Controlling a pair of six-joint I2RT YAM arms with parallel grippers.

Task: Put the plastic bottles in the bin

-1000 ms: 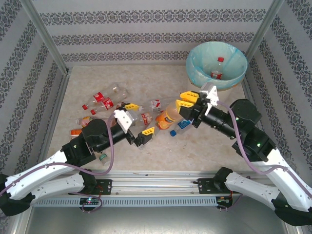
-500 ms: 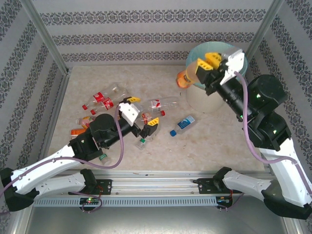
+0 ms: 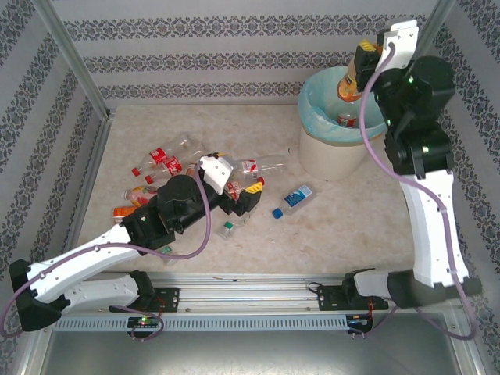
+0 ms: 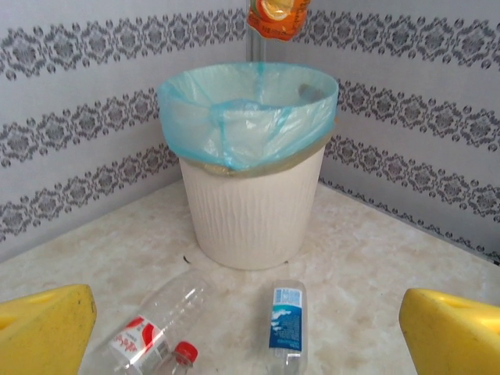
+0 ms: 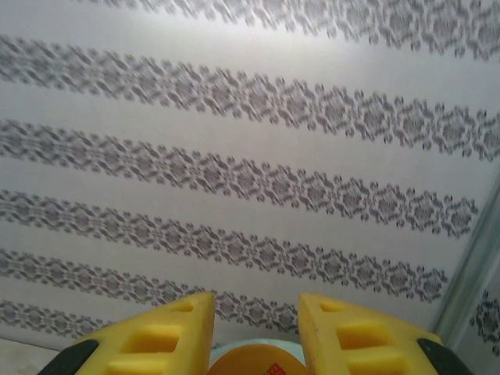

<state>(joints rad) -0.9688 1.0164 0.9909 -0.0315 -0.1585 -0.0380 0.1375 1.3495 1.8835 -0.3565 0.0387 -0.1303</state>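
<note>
Since a second ago the right arm has swung up from the middle of the counter [image 3: 351, 234] and now stands tall beside the bin [image 3: 311, 117], carrying the orange bottle [image 3: 348, 84] with it. The left arm has crept forward into the pile.

From above, the right fingers [image 3: 366, 53] are clenched on the orange bottle, which hangs over the bin's open mouth and its turquoise liner [image 3: 322, 98]. One binned bottle [image 3: 347, 120] with a red label already lies inside. The left fingers [image 3: 253, 188] are spread wide and grasp nothing. A blue-labelled bottle [image 3: 295, 198] lies just to their right and a green-capped bottle [image 3: 227, 228] sits near them. The other plastic bottles [image 3: 166, 162] are scattered to the left.

From the left wrist, the yellow left fingers [image 4: 47, 328] sit at the lower corners, far apart, with nothing held between them. Ahead on the counter lie the blue-labelled bottle [image 4: 286, 328] and a red-capped bottle [image 4: 148, 340]. Beyond them stands the bin [image 4: 258, 219], and the orange bottle [image 4: 277, 16] hangs above its rim.

From the right wrist, the right fingers [image 5: 156, 344] press on either side of the orange bottle [image 5: 254, 362], with the patterned wall [image 5: 234, 156] behind.

The carry looks finished, and letting go is likely all this bottle still needs. Most bottles are still on the counter, so the task seems to be in its early part. The left arm looks placed to take the next one.
</note>
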